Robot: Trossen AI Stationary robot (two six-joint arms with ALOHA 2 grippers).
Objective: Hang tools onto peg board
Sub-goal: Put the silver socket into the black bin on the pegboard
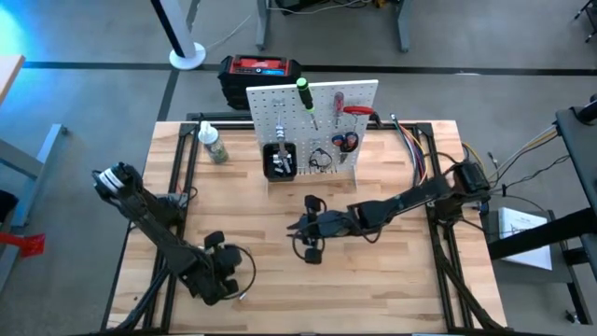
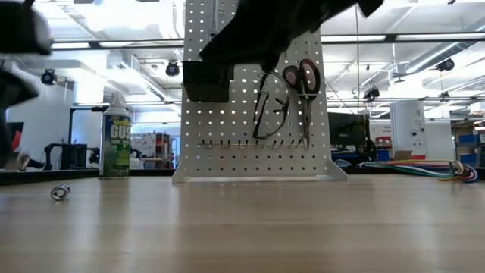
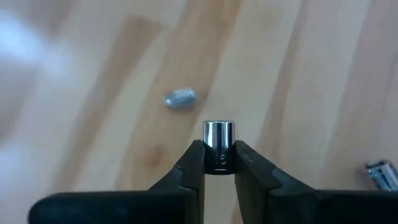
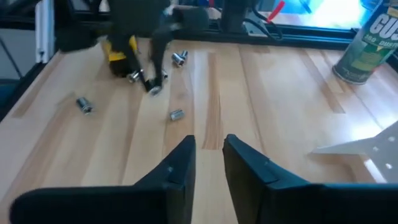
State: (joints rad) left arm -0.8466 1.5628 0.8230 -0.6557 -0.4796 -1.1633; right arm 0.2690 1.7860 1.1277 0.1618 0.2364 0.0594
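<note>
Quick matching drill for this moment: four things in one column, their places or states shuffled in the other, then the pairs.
1. left end effector
2. right end effector
3. black-framed glasses
4. green-labelled bottle

A. hanging on the peg board
B. standing upright on the table, beside the board
C. shut on a small silver socket
D. open, holding nothing, over the table's middle

Pairs: 1-C, 2-D, 3-A, 4-B

- Left gripper (image 3: pixel 219 163) — black fingers, a shiny silver socket (image 3: pixel 219 147) between them.
- Wooden table (image 3: pixel 298 74) under it: pale, striped planks.
- Peg board (image 1: pixel 280 117) — white, dotted with holes.
- Green-handled screwdriver (image 1: pixel 305 95), red-handled screwdriver (image 1: pixel 339 103).
- Bottle (image 2: pixel 116 136): green label.
</note>
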